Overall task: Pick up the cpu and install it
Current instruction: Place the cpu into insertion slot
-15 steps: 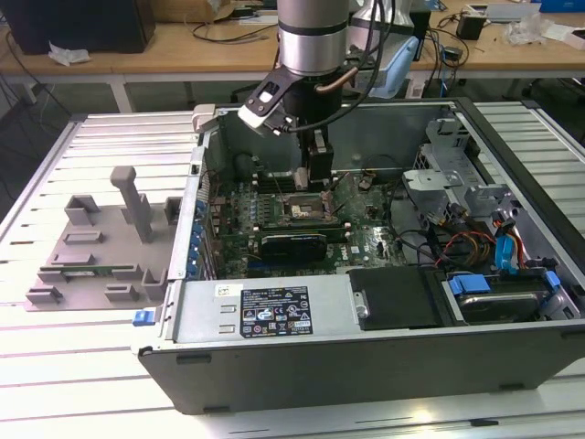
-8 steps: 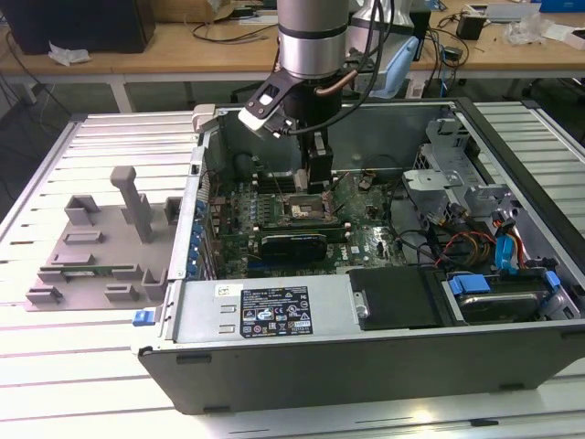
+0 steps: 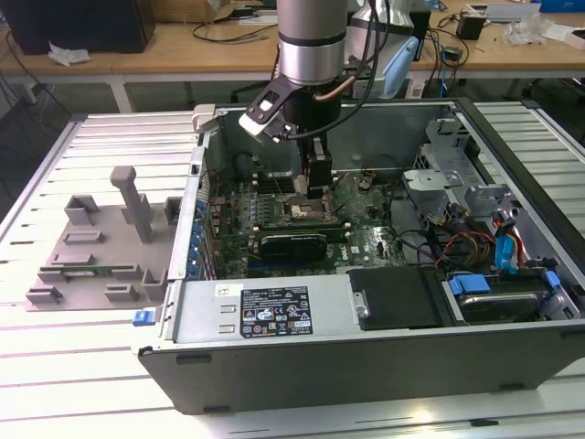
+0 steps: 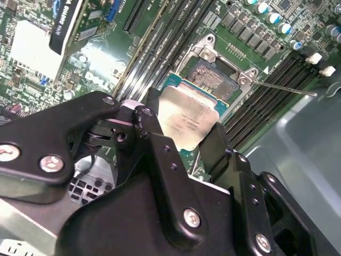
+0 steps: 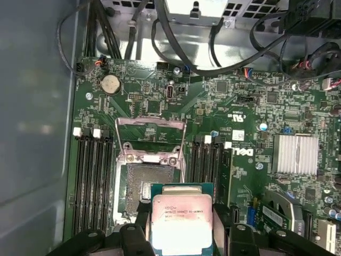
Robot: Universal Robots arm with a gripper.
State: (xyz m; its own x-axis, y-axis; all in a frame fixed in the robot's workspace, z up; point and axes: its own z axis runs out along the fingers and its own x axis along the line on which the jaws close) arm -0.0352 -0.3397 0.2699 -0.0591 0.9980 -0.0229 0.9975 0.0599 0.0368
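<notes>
The cpu point(image 4: 187, 118) is a flat square chip with a silver metal top and a green rim, and my gripper point(image 4: 183, 133) is shut on it. One black finger point(image 4: 148, 124) presses on each of two opposite edges. In both wrist views the chip hangs just above the open socket point(image 5: 145, 188), partly overlapping it, with bare contacts showing beyond it. The socket's metal load frame point(image 5: 151, 140) is swung up and open. In the exterior view, the gripper point(image 3: 317, 189) reaches down inside the computer case point(image 3: 384, 357), right over the socket point(image 3: 306, 212).
Memory slots point(image 5: 93, 181) flank the socket on both sides. A finned heatsink point(image 5: 295, 153) and an expansion card point(image 3: 294, 245) sit nearby on the board. Cables and a drive cage point(image 3: 457, 174) fill the case's right in the exterior view. A grey fixture point(image 3: 101, 247) lies outside the case on the left.
</notes>
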